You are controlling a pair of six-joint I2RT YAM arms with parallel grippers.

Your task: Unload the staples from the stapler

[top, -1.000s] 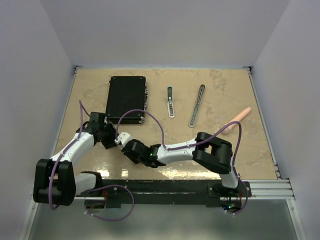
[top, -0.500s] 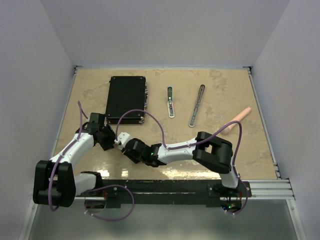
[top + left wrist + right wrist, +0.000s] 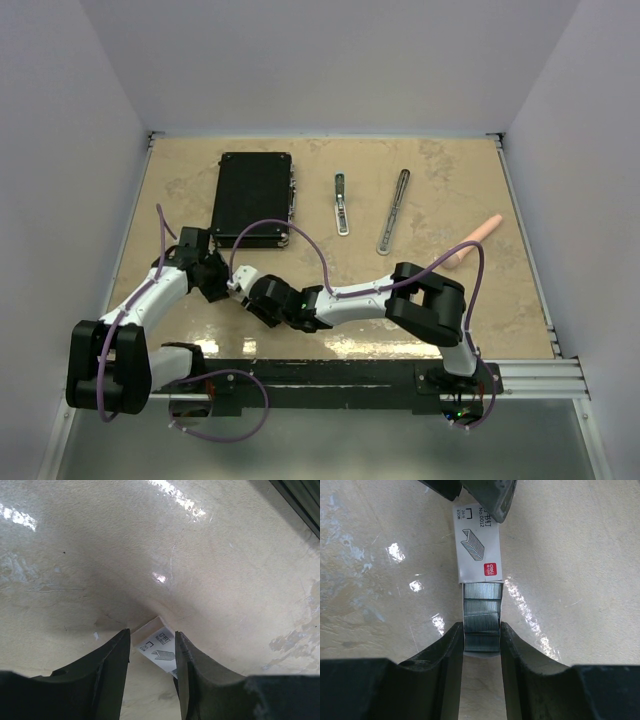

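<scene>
right wrist view has the right gripper (image 3: 481, 630) pinching a silvery ribbed block of staples (image 3: 481, 607) that pokes from a small white cardboard sleeve with a red mark (image 3: 476, 545). the left gripper (image 3: 152, 636) is closing on the sleeve's other end, probably so the two can be drawn apart. this happens just in front of the flat black rectangular case (image 3: 252, 195). the slim silver two-bar stapler (image 3: 342, 205) lies right of the case, apart from both grippers. from above, the arms hide the staples, and the sleeve hides how many are inside it.

The staple box (image 3: 159, 650) is partly hidden behind the left fingers (image 3: 107, 680).
</scene>
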